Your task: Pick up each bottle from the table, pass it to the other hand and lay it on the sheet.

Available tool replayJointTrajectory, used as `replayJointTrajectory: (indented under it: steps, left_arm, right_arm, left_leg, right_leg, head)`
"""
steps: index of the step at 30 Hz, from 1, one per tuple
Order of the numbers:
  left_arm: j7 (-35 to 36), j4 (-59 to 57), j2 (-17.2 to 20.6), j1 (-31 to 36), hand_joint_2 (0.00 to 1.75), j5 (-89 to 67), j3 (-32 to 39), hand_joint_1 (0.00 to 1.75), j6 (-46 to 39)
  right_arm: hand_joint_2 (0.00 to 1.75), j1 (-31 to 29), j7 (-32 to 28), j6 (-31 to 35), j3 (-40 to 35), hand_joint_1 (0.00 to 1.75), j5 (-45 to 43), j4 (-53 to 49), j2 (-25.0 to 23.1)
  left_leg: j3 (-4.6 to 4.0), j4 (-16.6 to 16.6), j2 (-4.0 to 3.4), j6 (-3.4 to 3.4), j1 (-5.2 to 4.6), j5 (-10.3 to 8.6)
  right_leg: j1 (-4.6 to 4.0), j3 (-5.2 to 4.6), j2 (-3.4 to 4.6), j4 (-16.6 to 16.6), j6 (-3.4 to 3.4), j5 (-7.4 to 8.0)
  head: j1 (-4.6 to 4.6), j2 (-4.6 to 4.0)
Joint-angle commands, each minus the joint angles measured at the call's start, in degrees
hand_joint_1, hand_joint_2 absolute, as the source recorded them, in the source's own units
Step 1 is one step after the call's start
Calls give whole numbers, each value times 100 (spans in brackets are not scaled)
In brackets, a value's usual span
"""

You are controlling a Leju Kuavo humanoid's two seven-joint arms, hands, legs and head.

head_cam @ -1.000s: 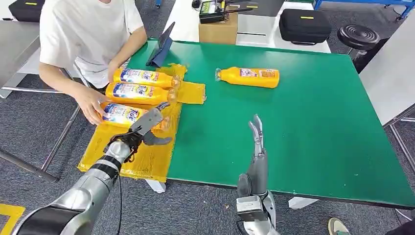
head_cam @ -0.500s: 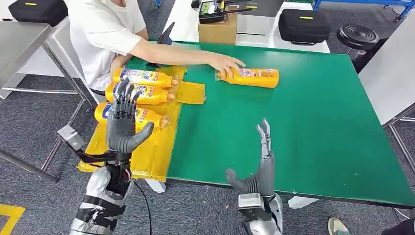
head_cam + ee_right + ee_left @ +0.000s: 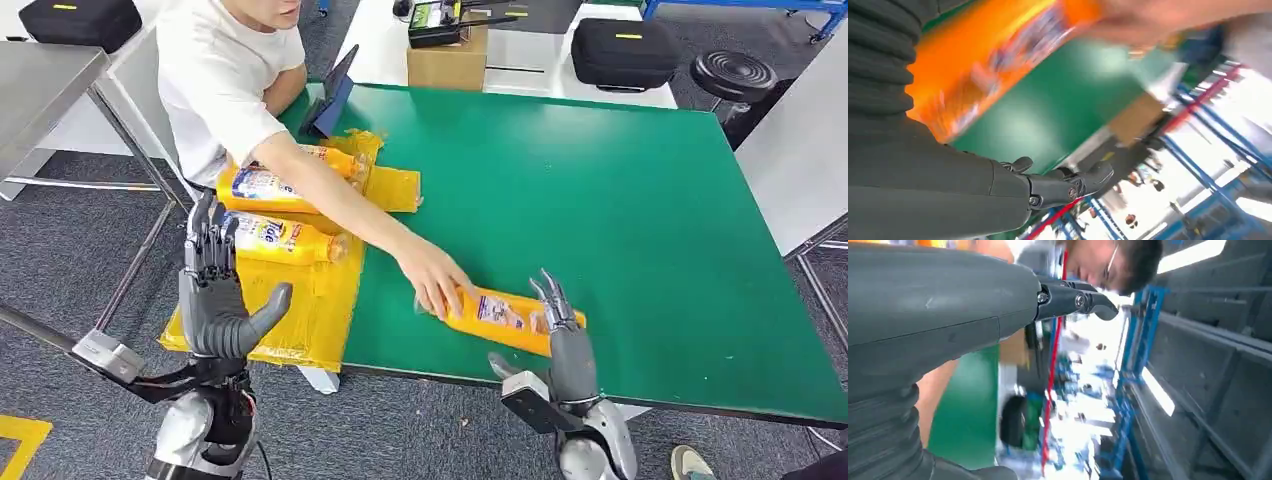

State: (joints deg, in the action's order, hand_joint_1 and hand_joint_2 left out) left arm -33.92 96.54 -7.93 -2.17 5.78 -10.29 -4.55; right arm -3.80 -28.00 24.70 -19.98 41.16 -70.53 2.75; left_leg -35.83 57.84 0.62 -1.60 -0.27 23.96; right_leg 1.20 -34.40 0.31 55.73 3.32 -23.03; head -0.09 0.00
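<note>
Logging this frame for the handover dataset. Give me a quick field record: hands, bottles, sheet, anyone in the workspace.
left hand: raised upright beside the table's near left corner, fingers apart, holding nothing
right hand: upright at the near table edge, fingers apart, just in front of the loose bottle
loose bottle: orange, lying on the green table, near edge
person's hand: on the loose bottle's cap end, arm reaching across the sheet
yellow sheet: at the table's left edge
bottles on sheet: lying side by side, partly hidden by the arm

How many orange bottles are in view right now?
4. Three lie on the yellow sheet: far bottle, middle bottle and near bottle, partly hidden by the person's arm. The fourth bottle lies on the green table by the right hand.
</note>
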Motion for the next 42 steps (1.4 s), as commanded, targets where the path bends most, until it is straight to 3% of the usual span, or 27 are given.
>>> replayJointTrajectory:
  steps: [1, 6, 17, 39, 42]
  left_arm:
    - [-117, -146, 37, 121, 175, -478, -624, 0, -744]
    - [-121, -557, 22, 410, 175, -650, -723, 0, -1012]
    - [-144, -671, 77, 606, 175, -646, -853, 0, -1047]
    - [-144, -671, 73, 612, 175, -646, -860, 0, -1047]
    - [-146, -684, 101, 624, 175, -611, -908, 0, -998]
  right_arm:
    - [175, -1035, -60, -23, 428, 0, 690, 2114, 503]
    - [175, -1729, 53, -64, 198, 0, 983, 3337, 280]
    - [175, -2260, 139, -112, -189, 0, 1323, 4208, 126]
    - [175, -2278, 140, -122, -189, 0, 1320, 4216, 124]
    - [175, -2336, 75, -367, -141, 0, 1167, 4335, 73]
  left_leg:
    - [16, -3, -5, 3, 1, 3]
    - [24, -9, -13, 0, 2, -2]
    - [38, -2, -19, 2, 7, 2]
    - [26, -4, -9, -2, 5, -7]
    - [41, -5, -11, 4, 8, -1]
  right_leg:
    - [-4, 18, 0, -6, -8, 0]
    - [-5, 20, 4, -9, -9, 9]
    - [-10, 36, 7, -2, -10, 1]
    - [-7, 23, -2, -2, -5, 6]
    - [-10, 38, -3, -4, -13, 0]
  head:
    - [0, 0]
    - [0, -2]
    - [0, 0]
    - [0, 0]
    - [0, 0]
